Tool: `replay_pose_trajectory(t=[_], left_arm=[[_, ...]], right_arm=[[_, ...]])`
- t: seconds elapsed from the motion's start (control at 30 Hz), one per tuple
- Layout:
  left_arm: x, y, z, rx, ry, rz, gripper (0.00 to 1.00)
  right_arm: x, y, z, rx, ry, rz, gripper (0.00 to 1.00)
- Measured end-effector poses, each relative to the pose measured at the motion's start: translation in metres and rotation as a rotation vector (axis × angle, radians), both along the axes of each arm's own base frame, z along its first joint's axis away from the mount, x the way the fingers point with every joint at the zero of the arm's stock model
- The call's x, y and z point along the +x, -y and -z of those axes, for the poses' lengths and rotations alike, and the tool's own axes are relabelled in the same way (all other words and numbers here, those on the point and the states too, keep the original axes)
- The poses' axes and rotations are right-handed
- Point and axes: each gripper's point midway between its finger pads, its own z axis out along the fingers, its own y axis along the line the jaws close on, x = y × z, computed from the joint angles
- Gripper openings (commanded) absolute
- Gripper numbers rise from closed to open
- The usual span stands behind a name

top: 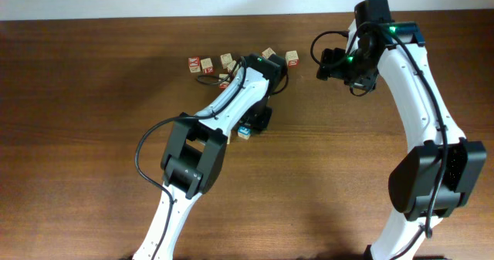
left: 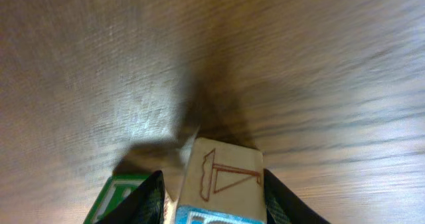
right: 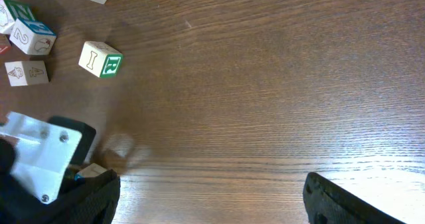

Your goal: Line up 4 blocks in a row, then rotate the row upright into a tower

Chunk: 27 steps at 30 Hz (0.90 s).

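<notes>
Blue-faced block (left: 222, 184) on desk (left: 299, 64), sitting between jaws of left end effector (left: 212, 207), honestly can't tell if pinched or loose. Further back, other blocks (top: 292, 58) in loose cluster. Right end effector (right: 209, 197) spread wide, holding nothing.

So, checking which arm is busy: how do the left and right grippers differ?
The left gripper has a sailboat-marked block between its jaws; the right gripper has only table between its own. The left jaws stand narrower, the right wide apart. Both face the table.
</notes>
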Motion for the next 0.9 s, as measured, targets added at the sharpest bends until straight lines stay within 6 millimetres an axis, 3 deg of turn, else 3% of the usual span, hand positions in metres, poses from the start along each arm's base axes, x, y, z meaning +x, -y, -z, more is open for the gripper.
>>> replay_pose_trajectory(t=[0.1,0.17,0.23,0.27,0.33,0.37,0.43,0.47,0.5,0.57,0.63,0.7,0.77,0.9], left_arm=[[-0.014,-0.017,-0.001,0.069,-0.071,-0.006,0.58],[-0.003,-0.010,-0.021,0.050,-0.036,-0.006,0.62],[0.019,0.003,-0.059,-0.017,0.066,-0.010,0.65],[0.033,0.008,-0.080,-0.059,0.132,-0.016,0.66],[0.087,0.003,-0.125,-0.167,0.351,-0.074,0.70],[0.123,-0.016,-0.133,-0.204,0.455,-0.137,0.73],[0.162,-0.056,-0.138,-0.221,0.548,-0.232,0.72],[0.194,-0.072,-0.144,-0.268,0.647,-0.277,0.73],[0.203,-0.082,-0.138,-0.282,0.654,-0.299,0.72],[0.207,-0.075,-0.116,-0.290,0.627,-0.303,0.71],[0.196,-0.056,-0.058,-0.268,0.508,-0.289,0.66],[0.181,-0.045,-0.030,-0.249,0.431,-0.274,0.64],[0.175,-0.044,-0.029,-0.240,0.411,-0.269,0.56],[0.165,-0.048,-0.012,-0.211,0.354,-0.277,0.23]], right_arm=[[-0.002,0.000,0.001,-0.001,-0.007,-0.001,0.89],[-0.003,0.000,0.001,-0.001,-0.014,0.000,0.89],[-0.005,0.000,0.001,-0.002,-0.020,0.000,0.89],[-0.005,0.000,0.001,-0.002,-0.021,-0.001,0.89],[-0.005,0.000,0.002,-0.002,-0.021,-0.003,0.89],[-0.005,0.000,0.002,-0.002,-0.021,-0.003,0.88],[-0.005,0.000,0.002,-0.002,-0.021,-0.003,0.89],[-0.005,0.000,0.002,-0.003,-0.021,-0.003,0.89],[-0.005,0.000,0.001,-0.002,-0.020,-0.003,0.88],[-0.005,0.000,0.001,-0.002,-0.020,-0.003,0.89],[-0.005,0.000,0.001,-0.002,-0.021,-0.003,0.89],[-0.005,0.000,0.001,-0.002,-0.021,-0.004,0.89],[-0.005,0.000,0.001,-0.002,-0.021,-0.004,0.89],[-0.005,0.000,0.002,-0.004,-0.020,-0.006,0.88]])
